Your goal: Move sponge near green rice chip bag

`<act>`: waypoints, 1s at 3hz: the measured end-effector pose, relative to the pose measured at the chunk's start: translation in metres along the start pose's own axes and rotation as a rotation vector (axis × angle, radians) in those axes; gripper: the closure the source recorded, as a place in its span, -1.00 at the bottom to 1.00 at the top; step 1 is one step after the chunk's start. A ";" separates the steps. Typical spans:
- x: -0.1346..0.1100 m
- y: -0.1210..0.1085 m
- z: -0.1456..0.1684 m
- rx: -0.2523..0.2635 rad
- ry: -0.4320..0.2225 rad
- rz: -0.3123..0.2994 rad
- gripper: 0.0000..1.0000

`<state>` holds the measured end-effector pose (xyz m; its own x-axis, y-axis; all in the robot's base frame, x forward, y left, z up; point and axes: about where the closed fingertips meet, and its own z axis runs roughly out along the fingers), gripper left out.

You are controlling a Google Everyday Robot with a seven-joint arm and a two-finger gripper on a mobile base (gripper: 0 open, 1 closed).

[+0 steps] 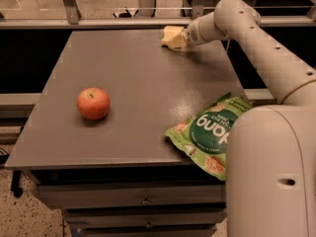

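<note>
The green rice chip bag (210,132) lies at the table's front right corner, partly behind the robot's own body. My gripper (178,39) is stretched out to the far edge of the table, right of centre. A pale yellow block, the sponge (171,32), sits right at the gripper's tip, low over the table top. I cannot tell whether the sponge is held or only touched. The sponge is far from the bag, most of the table's depth away.
A red apple (93,103) stands on the left part of the grey table (143,83). The robot's white body (271,177) fills the front right. A rail and a drop lie behind the table's far edge.
</note>
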<state>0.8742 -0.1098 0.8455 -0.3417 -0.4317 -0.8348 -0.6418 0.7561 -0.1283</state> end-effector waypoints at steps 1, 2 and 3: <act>0.012 -0.002 0.000 0.002 0.016 0.017 0.21; 0.006 0.001 -0.018 -0.014 -0.004 -0.006 0.68; -0.008 0.014 -0.053 -0.068 -0.036 -0.069 1.00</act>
<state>0.8309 -0.1218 0.8786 -0.2711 -0.4629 -0.8439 -0.7084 0.6896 -0.1507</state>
